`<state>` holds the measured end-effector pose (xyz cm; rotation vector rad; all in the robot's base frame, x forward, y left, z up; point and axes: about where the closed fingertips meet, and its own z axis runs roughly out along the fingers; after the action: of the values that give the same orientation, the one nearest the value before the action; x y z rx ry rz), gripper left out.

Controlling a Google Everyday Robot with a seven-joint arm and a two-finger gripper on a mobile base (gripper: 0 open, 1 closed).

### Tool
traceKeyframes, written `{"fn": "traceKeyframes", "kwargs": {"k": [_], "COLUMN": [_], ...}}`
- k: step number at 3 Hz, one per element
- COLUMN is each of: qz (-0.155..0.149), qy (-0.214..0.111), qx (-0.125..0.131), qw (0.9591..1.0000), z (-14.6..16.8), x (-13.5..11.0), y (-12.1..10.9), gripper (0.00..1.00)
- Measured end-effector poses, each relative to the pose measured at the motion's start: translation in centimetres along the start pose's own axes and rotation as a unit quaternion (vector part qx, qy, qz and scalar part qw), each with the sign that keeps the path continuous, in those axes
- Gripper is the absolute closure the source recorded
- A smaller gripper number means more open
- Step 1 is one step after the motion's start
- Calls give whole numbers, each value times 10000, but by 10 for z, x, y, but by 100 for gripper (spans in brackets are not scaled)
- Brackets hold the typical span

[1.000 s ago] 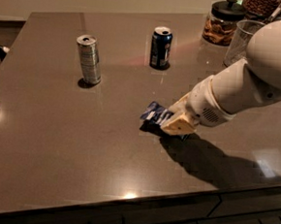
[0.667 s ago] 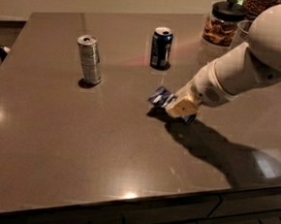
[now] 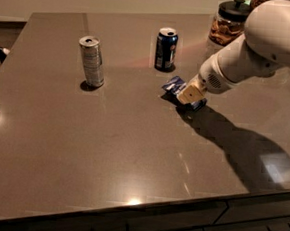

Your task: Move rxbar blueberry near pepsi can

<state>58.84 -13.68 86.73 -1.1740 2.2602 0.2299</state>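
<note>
The rxbar blueberry (image 3: 173, 84), a small bar in a shiny dark blue wrapper, sticks out to the left of my gripper (image 3: 189, 95). The gripper is shut on the bar and holds it low over the brown table (image 3: 107, 149). The pepsi can (image 3: 166, 49), short and dark blue with a silver top, stands upright behind and a little to the left of the bar, a short gap away. My white arm reaches in from the upper right and hides the middle of the bar.
A taller, slim silver-grey can (image 3: 91, 60) stands upright at the left. A glass jar with a black lid (image 3: 229, 21) stands at the back right. Drawer fronts with handles (image 3: 276, 229) run below the table's front edge.
My gripper has carried the bar back and to the right, closer to the pepsi can. The cans and the jar have not moved.
</note>
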Motion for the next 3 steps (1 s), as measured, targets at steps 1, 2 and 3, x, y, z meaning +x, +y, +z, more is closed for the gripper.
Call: {"fn": "traceKeyframes", "kwargs": {"k": [1,2,3], "qz": [149,203,246], "qy": [-32,-77,-84], "qx": [138,140,161], "qw": [9998,9997,9995], "z": [14,31,46], "x": [-8,-20,-32], "y": [-24,-42,-57], "gripper": [100,100,83]}}
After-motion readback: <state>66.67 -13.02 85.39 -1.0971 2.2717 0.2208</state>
